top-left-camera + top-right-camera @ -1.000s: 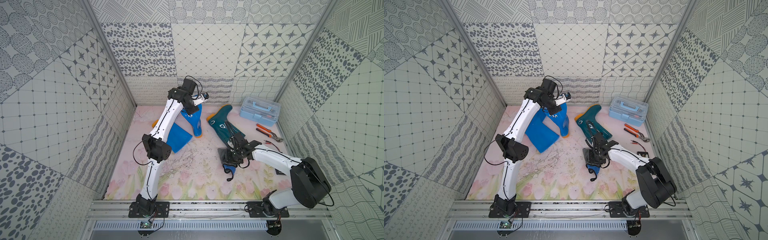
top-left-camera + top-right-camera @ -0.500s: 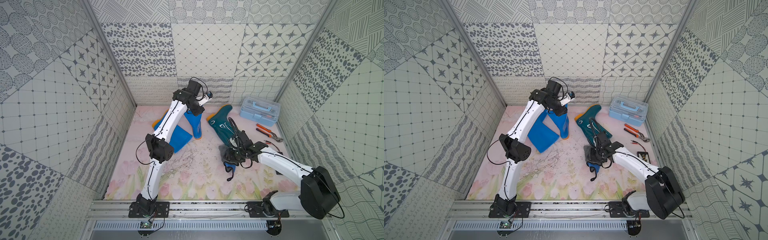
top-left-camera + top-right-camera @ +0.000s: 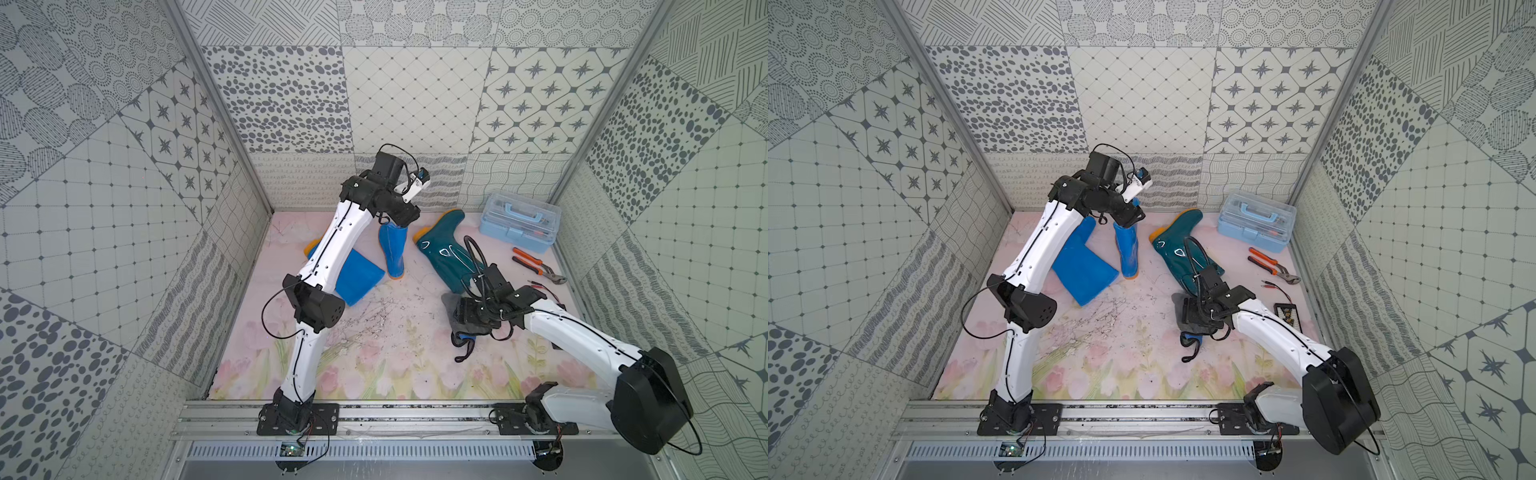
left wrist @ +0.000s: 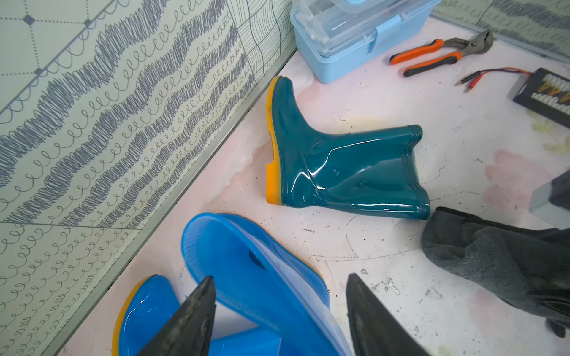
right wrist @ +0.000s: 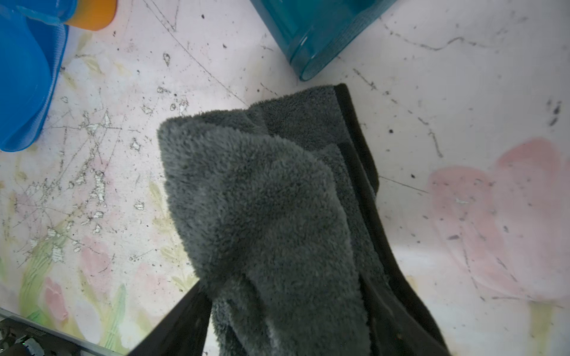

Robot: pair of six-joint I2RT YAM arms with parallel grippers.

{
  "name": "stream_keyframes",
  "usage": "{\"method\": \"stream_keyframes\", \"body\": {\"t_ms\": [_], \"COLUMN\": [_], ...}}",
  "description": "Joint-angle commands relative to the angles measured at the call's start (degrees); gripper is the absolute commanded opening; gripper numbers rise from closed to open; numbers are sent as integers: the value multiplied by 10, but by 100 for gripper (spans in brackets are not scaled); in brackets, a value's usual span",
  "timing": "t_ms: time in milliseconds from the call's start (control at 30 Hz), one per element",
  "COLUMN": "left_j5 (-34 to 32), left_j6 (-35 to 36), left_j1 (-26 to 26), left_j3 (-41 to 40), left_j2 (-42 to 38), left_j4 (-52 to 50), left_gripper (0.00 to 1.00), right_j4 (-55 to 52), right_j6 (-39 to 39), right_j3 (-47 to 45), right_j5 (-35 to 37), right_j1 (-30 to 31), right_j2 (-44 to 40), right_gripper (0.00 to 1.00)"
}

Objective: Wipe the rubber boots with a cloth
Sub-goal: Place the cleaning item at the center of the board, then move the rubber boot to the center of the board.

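Observation:
A dark teal boot (image 3: 446,253) (image 4: 345,172) lies on its side at mid-back of the floor. One blue boot (image 3: 392,249) (image 4: 246,262) stands upright left of it. Another blue boot (image 3: 357,278) lies flat beside that. My left gripper (image 3: 405,216) (image 4: 280,277) hangs open just above the upright boot's rim and holds nothing. The dark grey cloth (image 3: 453,305) (image 5: 262,200) is bunched on the floor by the teal boot's open end. My right gripper (image 3: 465,316) (image 5: 282,283) is over it with the jaws wide and the cloth heaped between the fingers.
A light blue toolbox (image 3: 517,224) stands at the back right. Orange-handled pliers (image 3: 536,266) and a small black device with red leads (image 3: 1285,309) lie near the right wall. Patterned walls close in three sides. The floral floor mat is scuffed and dirty.
My left gripper has opened and risen off the upright blue boot's rim. The right gripper's jaws have spread wider around the cloth, and that arm has drawn back a little.

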Motion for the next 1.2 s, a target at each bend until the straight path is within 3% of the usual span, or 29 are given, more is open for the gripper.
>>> {"method": "stream_keyframes", "body": {"t_ms": [0,367,567,767,833,933,1067,1167], "left_j5": [31,-7,-46,-48,-25,61,169,207], "left_j6": [-44,-72,-152,-295,-357,-440,-532,-584], "left_j1": [-3,-2,31,149,214,287,323,331], "left_j3": [-2,-11,-83,-268,-354,-503,-720,-843], "left_j2": [-23,-84,-169,-301,-333,-363,-383,-383], "left_j4": [23,14,33,85,95,128,218,283], "left_gripper": [67,67,67,69,66,59,44,43], "right_j4": [-27,-68,-50,-26,-6,55,159,182], "right_j6": [2,-21,-27,-29,-16,26,100,114], "right_j3": [7,50,66,89,89,65,19,24], "right_j5": [49,85,82,84,76,42,-3,-9], "right_j1": [-2,-1,-1,25,41,66,94,119], "right_j2": [-30,-36,-58,-44,-35,-22,-2,30], "right_gripper": [81,89,89,87,86,85,82,82]}}
